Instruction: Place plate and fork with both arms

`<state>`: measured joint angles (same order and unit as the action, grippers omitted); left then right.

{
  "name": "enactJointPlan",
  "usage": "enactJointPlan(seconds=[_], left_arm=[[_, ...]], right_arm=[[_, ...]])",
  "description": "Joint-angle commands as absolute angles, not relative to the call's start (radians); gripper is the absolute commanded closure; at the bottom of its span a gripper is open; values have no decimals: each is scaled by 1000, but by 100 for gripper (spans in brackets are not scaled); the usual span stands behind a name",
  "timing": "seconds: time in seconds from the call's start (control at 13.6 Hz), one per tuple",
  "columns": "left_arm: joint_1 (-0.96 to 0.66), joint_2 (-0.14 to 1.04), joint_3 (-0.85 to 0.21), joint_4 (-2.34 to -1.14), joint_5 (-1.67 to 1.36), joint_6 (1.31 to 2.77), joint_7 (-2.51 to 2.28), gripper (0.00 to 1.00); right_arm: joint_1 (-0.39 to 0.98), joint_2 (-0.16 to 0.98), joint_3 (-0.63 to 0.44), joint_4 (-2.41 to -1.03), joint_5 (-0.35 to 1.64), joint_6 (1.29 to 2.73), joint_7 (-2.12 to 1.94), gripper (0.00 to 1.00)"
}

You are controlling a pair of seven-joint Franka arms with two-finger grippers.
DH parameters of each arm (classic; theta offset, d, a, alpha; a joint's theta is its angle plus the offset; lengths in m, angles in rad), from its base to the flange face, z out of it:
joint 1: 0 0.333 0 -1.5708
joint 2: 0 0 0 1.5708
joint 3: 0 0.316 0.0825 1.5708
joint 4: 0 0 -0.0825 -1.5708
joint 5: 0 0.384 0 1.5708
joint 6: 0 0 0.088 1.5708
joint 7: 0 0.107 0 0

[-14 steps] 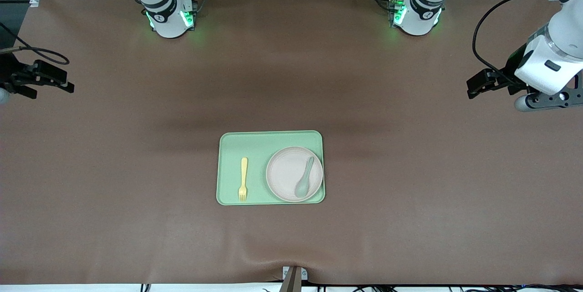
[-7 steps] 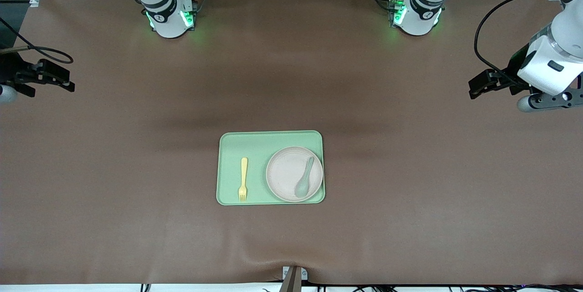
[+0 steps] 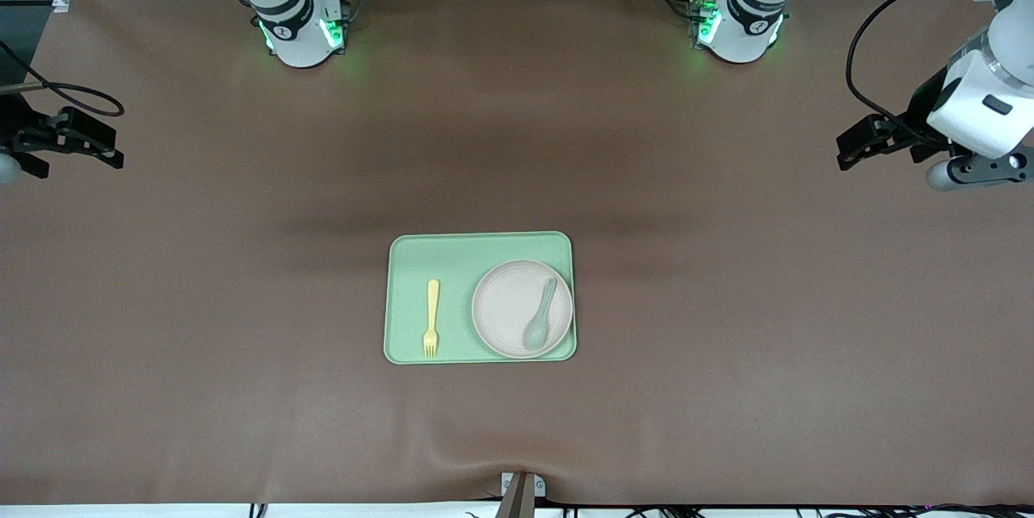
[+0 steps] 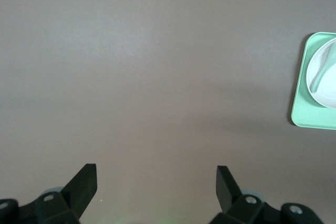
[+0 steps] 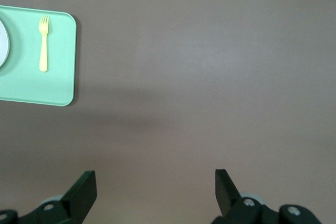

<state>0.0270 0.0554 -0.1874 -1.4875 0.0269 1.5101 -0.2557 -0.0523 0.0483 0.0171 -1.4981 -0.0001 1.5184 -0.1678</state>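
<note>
The pale speckled plate (image 3: 509, 308) lies on the light-green tray (image 3: 452, 255) mid-table, toward the left arm's end of the tray; it also shows in the left wrist view (image 4: 328, 85). The pale-yellow fork (image 3: 432, 317) lies on the tray beside the plate, toward the right arm's end; it also shows in the right wrist view (image 5: 44, 43). My left gripper (image 3: 852, 144) (image 4: 156, 179) is open and empty, up over the bare table at the left arm's end. My right gripper (image 3: 105, 148) (image 5: 156, 182) is open and empty over the right arm's end.
A grey-green spoon (image 3: 540, 317) lies in the plate. The brown table cloth (image 3: 727, 324) spreads wide around the tray. The two arm bases (image 3: 303, 29) stand along the table's edge farthest from the front camera.
Both grippers have drawn slightly outward and up, away from the tray. The plate, fork and spoon have not moved.
</note>
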Motion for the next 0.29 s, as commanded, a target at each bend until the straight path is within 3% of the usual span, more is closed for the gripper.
enactJointPlan(seconds=[0.0, 0.22], left_arm=[[31, 40, -184, -1468, 37, 1462, -233, 0], [34, 6, -178, -1470, 35, 1462, -232, 0]], right_arm=[[-49, 57, 23, -1473, -20, 1474, -166, 0], [-49, 60, 23, -1471, -20, 1479, -163, 0]])
